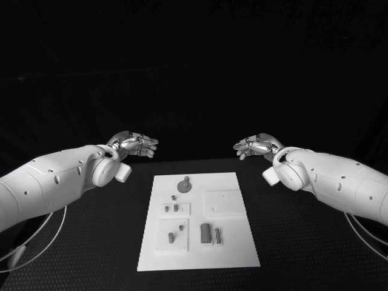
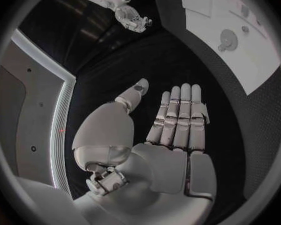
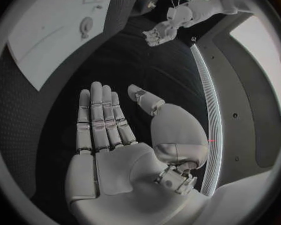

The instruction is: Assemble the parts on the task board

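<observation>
Both hands raised beyond far end of task board [image 1: 233,254], well apart. Left hand [image 1: 134,144] and right hand [image 1: 256,146] flat-fingered, released, holding nothing. Small grey parts [image 1: 211,233] sit on board: round piece [image 1: 184,184] near far end, others in recessed panels nearer robot. Seated or loose: cannot tell. Scene fits either pose ahead of assembly or pull-back once done.
</observation>
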Robot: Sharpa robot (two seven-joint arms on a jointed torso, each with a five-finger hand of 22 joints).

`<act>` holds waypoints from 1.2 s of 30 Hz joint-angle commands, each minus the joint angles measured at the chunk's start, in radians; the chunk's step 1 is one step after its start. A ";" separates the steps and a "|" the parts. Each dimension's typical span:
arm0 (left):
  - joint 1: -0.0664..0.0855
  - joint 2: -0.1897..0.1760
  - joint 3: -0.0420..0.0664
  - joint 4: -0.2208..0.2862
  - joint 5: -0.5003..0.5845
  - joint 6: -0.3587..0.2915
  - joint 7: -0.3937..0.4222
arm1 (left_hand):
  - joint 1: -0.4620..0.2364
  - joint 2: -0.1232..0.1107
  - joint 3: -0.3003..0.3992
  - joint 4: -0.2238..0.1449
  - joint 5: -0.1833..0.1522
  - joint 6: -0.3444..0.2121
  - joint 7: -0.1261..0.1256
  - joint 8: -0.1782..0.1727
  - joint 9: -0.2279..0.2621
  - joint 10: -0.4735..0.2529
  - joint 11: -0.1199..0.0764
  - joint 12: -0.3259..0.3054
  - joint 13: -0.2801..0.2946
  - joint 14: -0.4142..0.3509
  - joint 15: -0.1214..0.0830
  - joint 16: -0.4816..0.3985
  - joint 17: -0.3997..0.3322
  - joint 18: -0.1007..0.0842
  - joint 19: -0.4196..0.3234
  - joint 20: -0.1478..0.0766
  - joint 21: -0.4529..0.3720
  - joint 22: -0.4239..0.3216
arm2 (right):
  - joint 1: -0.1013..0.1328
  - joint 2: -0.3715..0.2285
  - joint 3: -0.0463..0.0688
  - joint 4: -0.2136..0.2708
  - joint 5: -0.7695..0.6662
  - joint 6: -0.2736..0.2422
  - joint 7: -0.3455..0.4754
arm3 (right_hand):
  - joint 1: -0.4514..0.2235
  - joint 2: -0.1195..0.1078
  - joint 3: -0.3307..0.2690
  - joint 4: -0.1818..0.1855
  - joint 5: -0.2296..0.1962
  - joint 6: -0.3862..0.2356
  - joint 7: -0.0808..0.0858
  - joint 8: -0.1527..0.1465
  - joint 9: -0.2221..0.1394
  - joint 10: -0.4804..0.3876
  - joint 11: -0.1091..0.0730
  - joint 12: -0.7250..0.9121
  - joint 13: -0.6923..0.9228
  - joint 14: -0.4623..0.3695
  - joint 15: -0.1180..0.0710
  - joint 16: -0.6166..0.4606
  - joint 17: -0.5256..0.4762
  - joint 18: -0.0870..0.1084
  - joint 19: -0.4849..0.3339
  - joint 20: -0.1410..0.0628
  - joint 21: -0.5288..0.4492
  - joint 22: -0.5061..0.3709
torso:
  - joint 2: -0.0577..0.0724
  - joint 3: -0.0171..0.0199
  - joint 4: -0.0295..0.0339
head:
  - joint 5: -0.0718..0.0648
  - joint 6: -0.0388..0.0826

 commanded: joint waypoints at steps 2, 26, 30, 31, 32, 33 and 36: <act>-0.013 0.024 0.002 -0.046 0.069 0.065 0.061 | -0.044 -0.009 -0.011 -0.001 -0.006 -0.047 -0.012 -0.020 -0.008 -0.078 -0.002 0.001 -0.038 -0.085 0.035 -0.061 -0.035 -0.021 -0.088 0.032 -0.003 -0.075 | -0.022 0.028 0.020 -0.090 0.102 0.069 0.100 | 0.001 0.010 -0.011 0.013 0.000 -0.022 -0.001 -0.004 -0.018 0.006 0.007 -0.079 -0.071 -0.017 0.016 -0.082 -0.006 -0.013 -0.028 0.013 -0.055 -0.035 | -0.042 -0.0070 -0.0090 | 0.014 0.044; -0.087 0.027 0.022 -0.011 0.081 -0.019 0.086 | -0.971 0.076 -0.488 0.227 -0.057 -0.793 -0.143 -0.239 -0.523 -1.021 -0.119 -0.062 -0.302 -0.887 -0.120 -0.228 -0.758 -0.028 -0.838 -0.020 -0.063 -1.023 | -0.071 0.012 0.050 -0.011 0.143 -0.006 0.106 | -0.916 0.035 -0.683 0.231 -0.146 -0.832 -0.179 -0.189 -0.662 -0.916 -0.128 -0.523 -0.437 -0.905 -0.085 -0.684 -0.530 -0.185 -0.647 -0.173 -0.373 -1.104 | -0.028 -0.0138 0.0049 | 0.016 0.090; -0.100 0.002 0.040 0.080 0.100 -0.108 0.119 | -0.971 0.076 -0.488 0.227 -0.057 -0.793 -0.143 -0.239 -0.523 -1.021 -0.119 -0.062 -0.302 -0.887 -0.120 -0.228 -0.758 -0.028 -0.838 -0.020 -0.063 -1.023 | -0.078 -0.019 0.058 0.081 0.174 -0.081 0.126 | -0.916 0.035 -0.683 0.231 -0.146 -0.832 -0.179 -0.189 -0.662 -0.916 -0.128 -0.523 -0.437 -0.905 -0.085 -0.684 -0.530 -0.185 -0.647 -0.173 -0.373 -1.104 | 0.007 -0.0267 0.0183 | 0.002 0.089; -0.104 -0.006 0.046 0.110 0.107 -0.136 0.130 | -0.971 0.076 -0.488 0.227 -0.057 -0.793 -0.143 -0.239 -0.523 -1.021 -0.119 -0.062 -0.302 -0.887 -0.120 -0.228 -0.758 -0.028 -0.838 -0.020 -0.063 -1.023 | -0.080 -0.029 0.060 0.110 0.185 -0.106 0.132 | -0.916 0.035 -0.683 0.231 -0.146 -0.832 -0.179 -0.189 -0.662 -0.916 -0.128 -0.523 -0.437 -0.905 -0.085 -0.684 -0.530 -0.185 -0.647 -0.173 -0.373 -1.104 | 0.014 -0.0292 0.0210 | -0.001 0.089; -0.109 -0.014 0.052 0.141 0.113 -0.166 0.141 | -0.971 0.076 -0.488 0.227 -0.057 -0.793 -0.143 -0.239 -0.523 -1.021 -0.119 -0.062 -0.302 -0.887 -0.120 -0.228 -0.758 -0.028 -0.838 -0.020 -0.063 -1.023 | -0.082 -0.039 0.063 0.141 0.195 -0.131 0.139 | -0.916 0.035 -0.683 0.231 -0.146 -0.832 -0.179 -0.189 -0.662 -0.916 -0.128 -0.523 -0.437 -0.905 -0.085 -0.684 -0.530 -0.185 -0.647 -0.173 -0.373 -1.104 | 0.020 -0.0313 0.0231 | -0.003 0.088; -0.114 -0.023 0.058 0.172 0.120 -0.197 0.152 | -0.971 0.076 -0.488 0.227 -0.057 -0.793 -0.143 -0.239 -0.523 -1.021 -0.119 -0.062 -0.302 -0.887 -0.120 -0.228 -0.758 -0.028 -0.838 -0.020 -0.063 -1.023 | -0.084 -0.050 0.066 0.172 0.206 -0.157 0.146 | -0.916 0.035 -0.683 0.231 -0.146 -0.832 -0.179 -0.189 -0.662 -0.916 -0.128 -0.523 -0.437 -0.905 -0.085 -0.684 -0.530 -0.185 -0.647 -0.173 -0.373 -1.104 | 0.024 -0.0329 0.0248 | -0.005 0.088; -0.130 -0.053 0.080 0.284 0.144 -0.305 0.193 | -0.971 0.076 -0.488 0.227 -0.057 -0.793 -0.143 -0.239 -0.523 -1.021 -0.119 -0.062 -0.302 -0.887 -0.120 -0.228 -0.758 -0.028 -0.838 -0.020 -0.063 -1.023 | -0.092 -0.088 0.075 0.285 0.245 -0.249 0.170 | -0.916 0.035 -0.683 0.231 -0.146 -0.832 -0.179 -0.189 -0.662 -0.916 -0.128 -0.523 -0.437 -0.905 -0.085 -0.684 -0.530 -0.185 -0.647 -0.173 -0.373 -1.104 | 0.033 -0.0359 0.0279 | -0.008 0.088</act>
